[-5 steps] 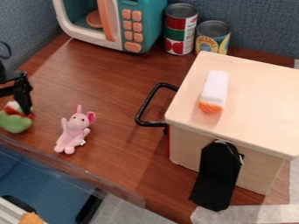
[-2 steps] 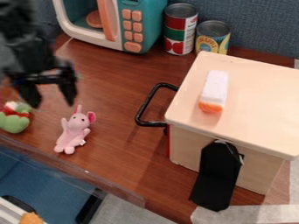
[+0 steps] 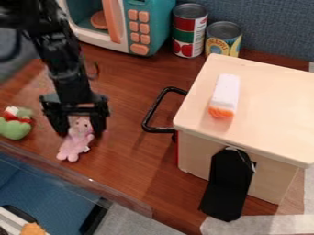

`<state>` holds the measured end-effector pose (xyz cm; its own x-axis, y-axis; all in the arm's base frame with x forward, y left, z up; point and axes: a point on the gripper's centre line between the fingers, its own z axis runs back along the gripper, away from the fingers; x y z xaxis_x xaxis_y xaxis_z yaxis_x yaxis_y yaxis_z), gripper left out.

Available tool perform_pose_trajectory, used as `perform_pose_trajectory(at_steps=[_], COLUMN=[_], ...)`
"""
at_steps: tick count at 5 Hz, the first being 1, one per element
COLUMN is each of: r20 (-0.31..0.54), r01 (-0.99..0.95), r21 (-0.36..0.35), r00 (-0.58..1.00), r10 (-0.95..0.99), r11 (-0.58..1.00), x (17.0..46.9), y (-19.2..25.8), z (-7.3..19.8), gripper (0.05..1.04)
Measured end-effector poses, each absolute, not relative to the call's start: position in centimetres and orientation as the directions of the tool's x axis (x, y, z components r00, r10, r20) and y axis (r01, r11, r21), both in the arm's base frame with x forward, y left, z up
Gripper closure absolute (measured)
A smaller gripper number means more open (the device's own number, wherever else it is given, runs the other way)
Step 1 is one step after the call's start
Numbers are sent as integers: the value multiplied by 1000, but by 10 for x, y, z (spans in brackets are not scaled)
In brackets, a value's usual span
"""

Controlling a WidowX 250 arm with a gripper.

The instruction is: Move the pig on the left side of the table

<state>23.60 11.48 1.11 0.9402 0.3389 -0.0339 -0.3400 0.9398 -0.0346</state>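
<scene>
On the table the pig lies near the edge, and for the grasp I have the gripper spread around its head, so next I should carefully close.

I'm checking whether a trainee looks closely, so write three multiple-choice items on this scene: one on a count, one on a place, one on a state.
1. How many cans stand beside the toy microwave?
A) One
B) Two
C) Three

2. Where is the green plush toy?
A) On the wooden box's lid
B) Inside the toy microwave
C) On the table, near the picture's left edge

3. How are the fingers of the gripper?
A) Apart, on either side of the pink plush pig
B) Pressed together above the cans

Key:
1 B: one taller and one shorter can stand to the microwave's right.
2 C: it lies on the wood, left of the pig in the picture.
3 A: the pig's head shows between them.
</scene>
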Motion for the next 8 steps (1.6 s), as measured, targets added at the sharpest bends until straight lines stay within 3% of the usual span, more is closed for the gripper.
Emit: perform_pose_trajectory(at_steps=[2, 3, 4, 5, 6, 7, 8], r20=[-37, 12, 147, 169, 138, 99, 74], r01=[-327, -395, -480, -565, -613, -650, -660], r21=[-24, -42, -49, -53, -43, -49, -38], r00=[945, 918, 864, 808, 779, 752, 747], r10=[326, 396, 482, 565, 612, 651, 661], r11=[945, 918, 876, 823, 789, 758, 750], x=[236, 245, 268, 279, 289, 297, 300], y=[119, 146, 196, 236, 266, 279, 283], z=[20, 36, 69, 65, 46, 29, 31], gripper=[677, 770, 777, 783, 783, 720, 418])
